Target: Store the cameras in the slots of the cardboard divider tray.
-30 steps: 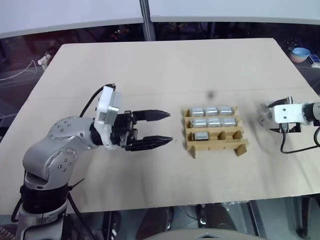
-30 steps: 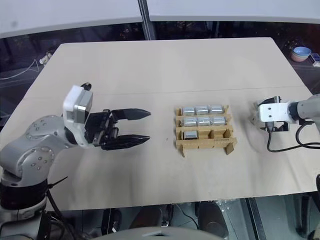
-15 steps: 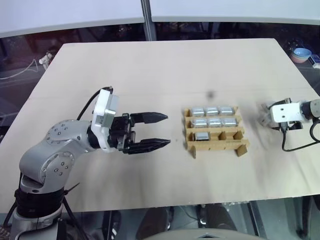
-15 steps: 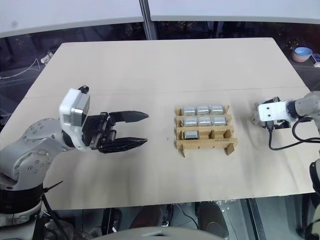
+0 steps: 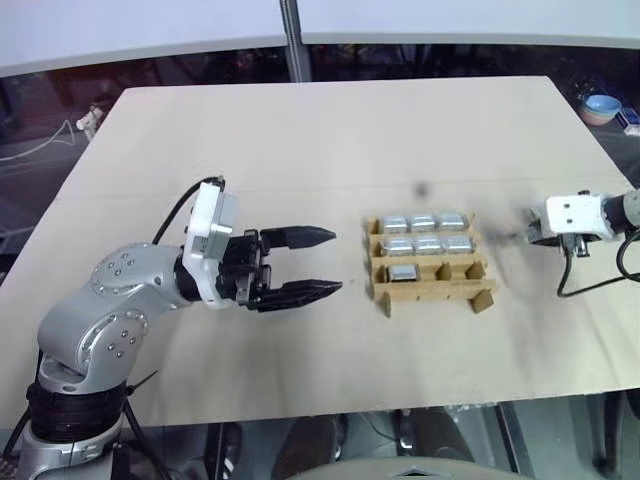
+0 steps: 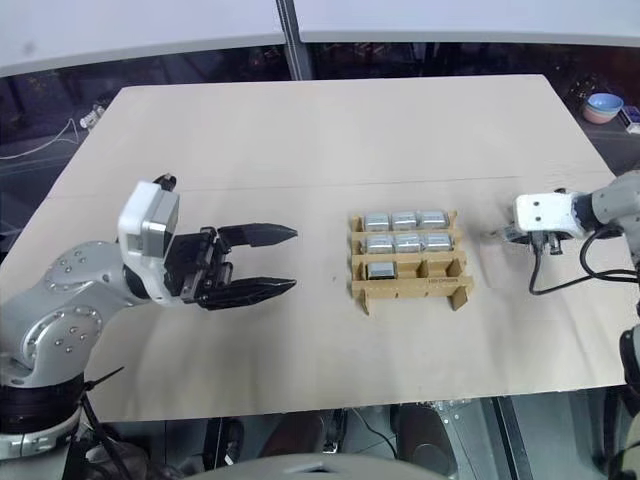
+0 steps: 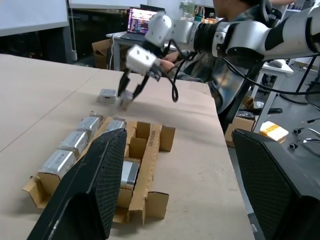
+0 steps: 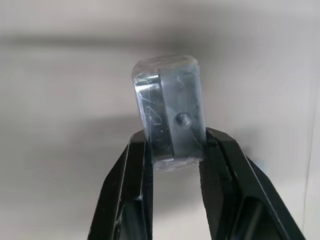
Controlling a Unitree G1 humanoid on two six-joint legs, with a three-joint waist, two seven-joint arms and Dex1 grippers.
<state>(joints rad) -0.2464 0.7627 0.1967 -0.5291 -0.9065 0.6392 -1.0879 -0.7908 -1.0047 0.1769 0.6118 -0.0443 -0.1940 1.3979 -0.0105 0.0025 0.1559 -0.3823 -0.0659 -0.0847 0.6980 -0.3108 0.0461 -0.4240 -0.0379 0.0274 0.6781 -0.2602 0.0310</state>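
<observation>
Camera (image 8: 170,112) pinched between the right gripper (image 8: 172,150) fingers, ready for carrying to the tray (image 5: 430,290) beside it. Left gripper (image 5: 315,262) waits agape, empty.

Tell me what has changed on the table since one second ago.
The right pincer has shut on a camera and lifted it off the table, moving a little toward the tray. The left pincer stays open in place. The tray keeps its seven cameras.
</observation>
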